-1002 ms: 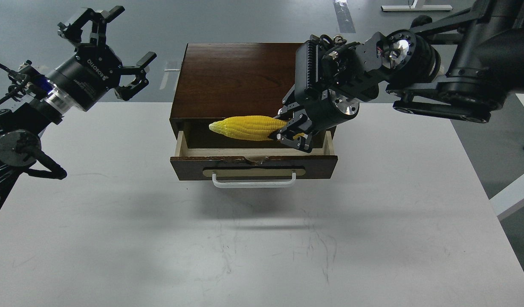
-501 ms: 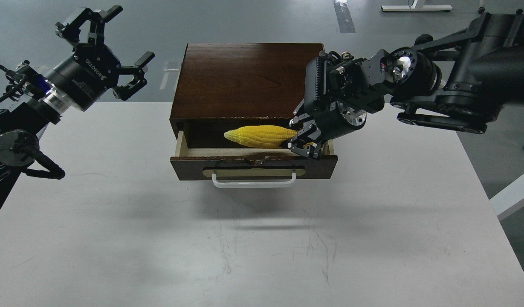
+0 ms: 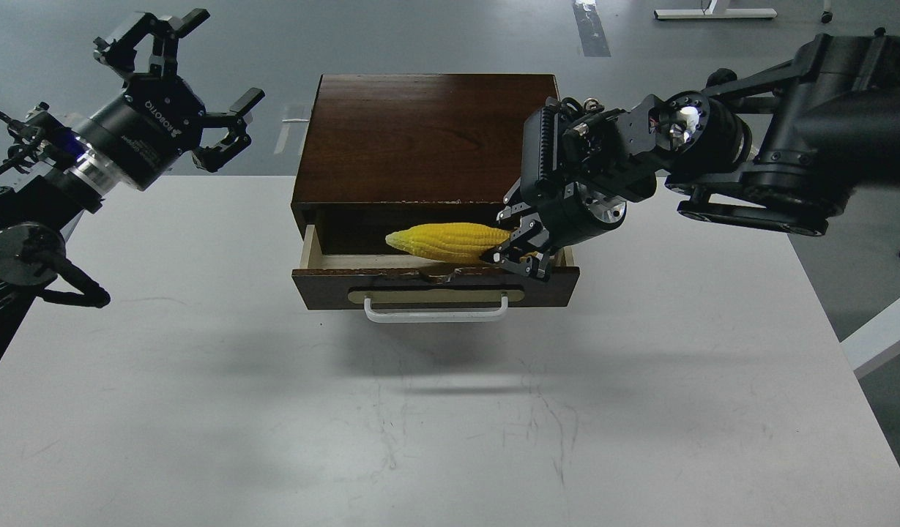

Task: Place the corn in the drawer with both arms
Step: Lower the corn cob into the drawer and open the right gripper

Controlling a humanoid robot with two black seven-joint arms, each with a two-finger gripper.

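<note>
The dark brown drawer (image 3: 435, 287) with a white bar handle stands pulled open from its cabinet (image 3: 420, 139), showing a pale wood interior. The yellow corn (image 3: 448, 241) lies across the open drawer, pointed tip to the left, its thick end still between the fingers of my right gripper (image 3: 514, 247), which are opening to let go of it. My left gripper (image 3: 193, 80) is raised at the far left, well away from the cabinet, with its fingers spread open and empty.
The cabinet stands at the far middle of a white table (image 3: 450, 410). Grey floor lies beyond the table's back edge. My right arm (image 3: 786, 168) reaches in from the right above the table's far right corner.
My right gripper has carried the corn to the right and down, from above the drawer's opening into it. The left gripper has shifted only slightly.
</note>
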